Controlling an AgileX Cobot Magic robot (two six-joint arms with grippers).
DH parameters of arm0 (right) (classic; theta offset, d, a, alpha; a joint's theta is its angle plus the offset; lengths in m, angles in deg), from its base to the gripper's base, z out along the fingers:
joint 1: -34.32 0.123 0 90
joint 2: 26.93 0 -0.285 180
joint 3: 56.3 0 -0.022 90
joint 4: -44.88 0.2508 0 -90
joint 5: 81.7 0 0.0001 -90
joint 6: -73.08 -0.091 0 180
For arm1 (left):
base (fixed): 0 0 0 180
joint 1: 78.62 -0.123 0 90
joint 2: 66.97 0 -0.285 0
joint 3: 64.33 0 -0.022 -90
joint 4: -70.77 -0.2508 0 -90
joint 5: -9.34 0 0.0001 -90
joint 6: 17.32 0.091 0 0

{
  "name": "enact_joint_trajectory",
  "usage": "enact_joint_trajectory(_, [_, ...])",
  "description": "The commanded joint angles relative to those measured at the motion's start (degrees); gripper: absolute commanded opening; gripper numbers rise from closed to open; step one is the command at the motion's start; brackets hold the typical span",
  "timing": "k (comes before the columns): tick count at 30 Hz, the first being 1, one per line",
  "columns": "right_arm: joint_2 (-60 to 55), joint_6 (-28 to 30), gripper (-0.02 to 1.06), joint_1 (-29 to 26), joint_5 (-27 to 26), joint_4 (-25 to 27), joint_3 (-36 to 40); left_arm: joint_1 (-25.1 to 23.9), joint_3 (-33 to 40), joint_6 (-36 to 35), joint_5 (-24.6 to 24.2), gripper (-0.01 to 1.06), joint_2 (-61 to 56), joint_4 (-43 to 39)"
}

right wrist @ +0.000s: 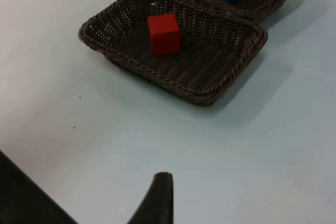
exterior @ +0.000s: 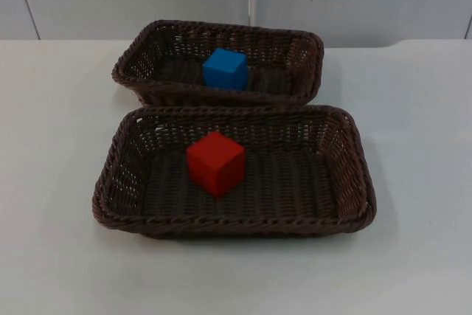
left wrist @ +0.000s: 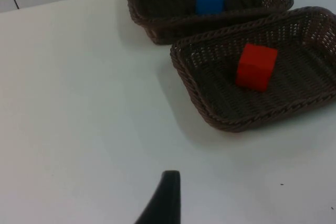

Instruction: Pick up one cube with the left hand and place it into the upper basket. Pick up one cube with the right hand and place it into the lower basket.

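We see the blue cube (exterior: pixel 225 68) in the upper basket (exterior: pixel 304 49) and the red cube (exterior: pixel 215 164) in the lower basket (exterior: pixel 346 175), so little can go wrong unless the left gripper (left wrist: pixel 164 198) or right gripper (right wrist: pixel 156 198), both empty but open or closed we cannot tell, swings back and knocks a rim.

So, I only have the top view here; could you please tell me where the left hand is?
Observer: The left hand hovers over bare table, apart from the lower basket.
Operator: Thank you, and the right hand?
Observer: The right hand is also over bare table, apart from the lower basket, which holds the red cube.
Operator: Is anything on the table near it?
Observer: Two tiny dark specks lie on the table beside that basket.
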State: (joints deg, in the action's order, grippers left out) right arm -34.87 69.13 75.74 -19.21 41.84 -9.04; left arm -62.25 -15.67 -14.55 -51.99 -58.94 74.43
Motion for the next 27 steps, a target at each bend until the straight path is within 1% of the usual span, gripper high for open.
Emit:
enact_joint_trajectory(1, [0.2,0.6,0.84,0.0,-0.7,0.2,0.4,0.2,0.3,-0.1,-0.2,0.85,-0.2,-0.1])
enact_joint_trajectory(4, [0.2,0.6,0.84,0.0,-0.7,0.2,0.4,0.2,0.3,-0.1,-0.2,0.85,-0.2,-0.1])
enact_joint_trajectory(6, [0.2,0.5,0.87,0.0,-0.7,0.2,0.4,0.2,0.3,-0.1,-0.2,0.9,-0.2,-0.1])
enact_joint_trajectory(7, [0.2,0.5,0.96,0.0,-0.7,0.2,0.4,0.2,0.3,-0.1,-0.2,0.96,-0.2,-0.1])
enact_joint_trajectory(8, [0.2,0.5,0.99,0.0,-0.7,0.2,0.4,0.2,0.3,-0.1,-0.2,1.03,-0.2,-0.1])
enact_joint_trajectory(9, [0.2,0.5,0.99,0.0,-0.7,0.2,0.4,0.2,0.3,-0.1,-0.2,1.03,-0.2,-0.1])
enact_joint_trajectory(10, [0.2,0.5,1.05,0.0,-0.7,0.2,0.4,0.2,0.3,-0.1,-0.2,1.05,-0.2,-0.1])
enact_joint_trajectory(27, [0.2,0.8,1.05,0.0,-0.7,0.2,0.4,0.2,0.3,-0.1,-0.2,1.05,-0.2,-0.1])
